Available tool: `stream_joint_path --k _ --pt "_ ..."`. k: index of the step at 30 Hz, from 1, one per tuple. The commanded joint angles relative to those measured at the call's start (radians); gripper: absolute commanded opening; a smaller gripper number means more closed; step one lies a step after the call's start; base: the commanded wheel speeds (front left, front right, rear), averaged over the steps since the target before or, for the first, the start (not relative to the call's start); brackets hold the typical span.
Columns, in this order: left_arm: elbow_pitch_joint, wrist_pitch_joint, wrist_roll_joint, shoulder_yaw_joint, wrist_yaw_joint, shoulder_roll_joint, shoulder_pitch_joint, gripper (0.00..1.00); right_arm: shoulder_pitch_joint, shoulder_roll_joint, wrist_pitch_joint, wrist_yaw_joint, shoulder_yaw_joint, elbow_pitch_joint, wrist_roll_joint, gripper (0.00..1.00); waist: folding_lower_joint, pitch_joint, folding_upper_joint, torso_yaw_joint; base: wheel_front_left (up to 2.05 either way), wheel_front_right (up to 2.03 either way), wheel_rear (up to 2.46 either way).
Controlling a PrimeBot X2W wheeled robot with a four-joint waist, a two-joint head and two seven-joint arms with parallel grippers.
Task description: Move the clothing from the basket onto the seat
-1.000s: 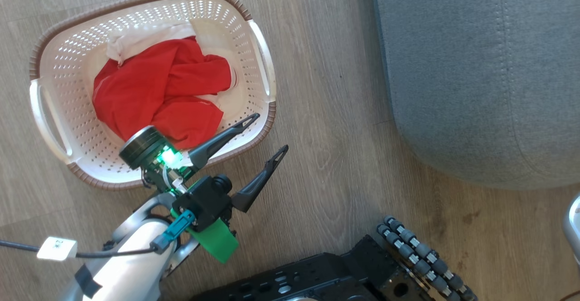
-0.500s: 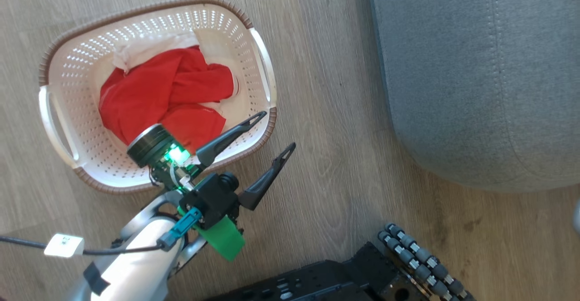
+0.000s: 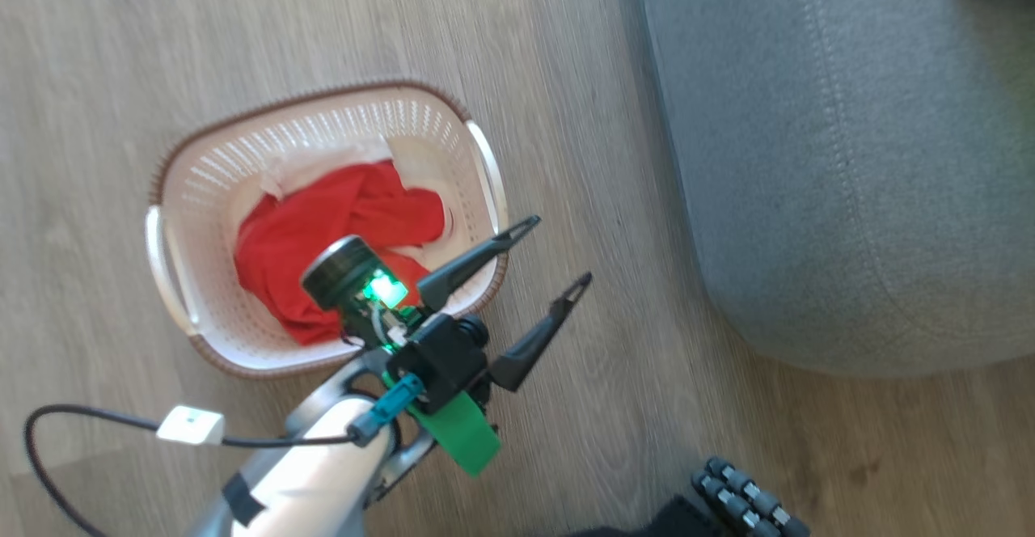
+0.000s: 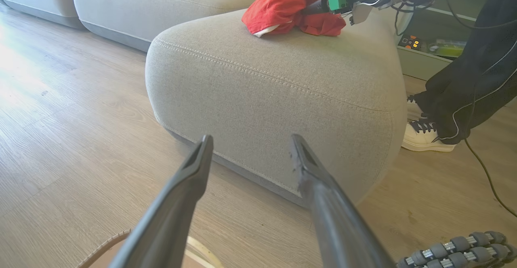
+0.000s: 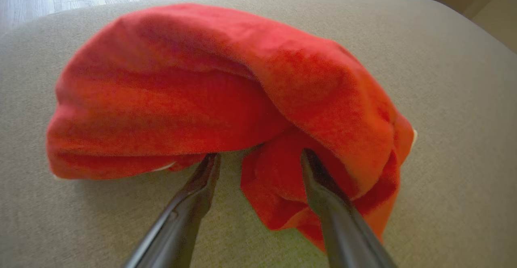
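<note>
Head view: left gripper hangs between the basket and the seat, fingers wide apart with nothing between them. One finger crosses the basket's rim by its right handle, and the other is over the wood floor. The basket sits on the floor, apart from the seat. Red clothing lies crumpled inside it, with white fabric showing along the far side. A black cable with a white tag runs to the left forearm. Grey rollers of the robot's base show at the bottom edge.

Right wrist view: right gripper is down at the seat top with its fingers spread wide, not clamping anything. A red garment lies heaped on the grey cushion right at the fingertips. One fold drapes over the tip of the finger on that view's right, and the other tip sits at the heap's edge. A sliver of white trim peeks out underneath.

Left wrist view: the left gripper's own fingers are spread and empty, pointing at the seat's rounded corner with its double stitch line. The red garment rests on top of the seat, with the right gripper against it. A person's dark trouser leg and white shoe are on the floor beside the seat.
</note>
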Motion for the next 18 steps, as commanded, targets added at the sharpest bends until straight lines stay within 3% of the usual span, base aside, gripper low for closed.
stream_joint_path --k 1,14,18 --pt "-0.021 -0.005 -0.006 0.013 -0.001 -0.016 0.018 1.0 0.006 -0.037 -0.005 0.0 0.043 -0.008 0.004 1.0 0.0 -0.073 -0.0001 0.024 0.0 0.0 0.0" --pt "0.019 -0.005 -0.033 0.068 -0.001 -0.121 0.129 1.0 0.1 -0.034 -0.062 0.0 0.249 0.019 0.154 1.0 0.0 -0.317 -0.0001 0.102 0.0 0.0 0.0" --pt "0.024 -0.005 -0.038 0.117 -0.001 -0.145 0.193 1.0 0.174 -0.007 -0.064 0.0 0.35 -0.129 0.261 1.0 0.0 -0.397 -0.0001 0.133 0.0 0.0 0.0"
